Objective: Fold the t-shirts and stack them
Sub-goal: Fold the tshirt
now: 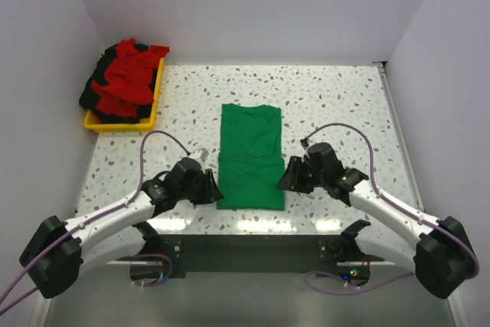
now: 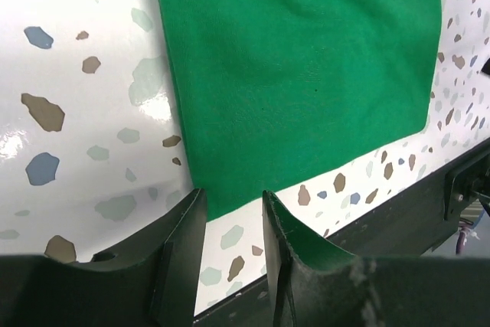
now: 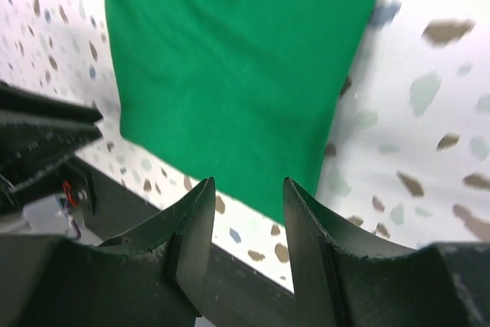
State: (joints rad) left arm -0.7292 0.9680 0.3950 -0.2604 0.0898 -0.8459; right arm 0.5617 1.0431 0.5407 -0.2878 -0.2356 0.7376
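Note:
The bright green t-shirt (image 1: 251,157) lies flat on the speckled table (image 1: 344,105), folded into a long narrow strip running away from the arms. My left gripper (image 1: 217,192) sits at the strip's near left corner. In the left wrist view that gripper (image 2: 233,203) is open, nothing between its fingers, the green t-shirt (image 2: 306,67) just ahead. My right gripper (image 1: 281,182) sits at the near right corner. It (image 3: 247,191) is open and empty too, the green t-shirt (image 3: 230,67) lying in front. A red t-shirt (image 1: 129,74) and a black one (image 1: 93,91) lie heaped at the back left.
The red and black shirts sit in a shallow yellow tray (image 1: 122,125) against the left wall. White walls close in the table on three sides. The table's dark front edge (image 1: 253,246) runs just behind both grippers.

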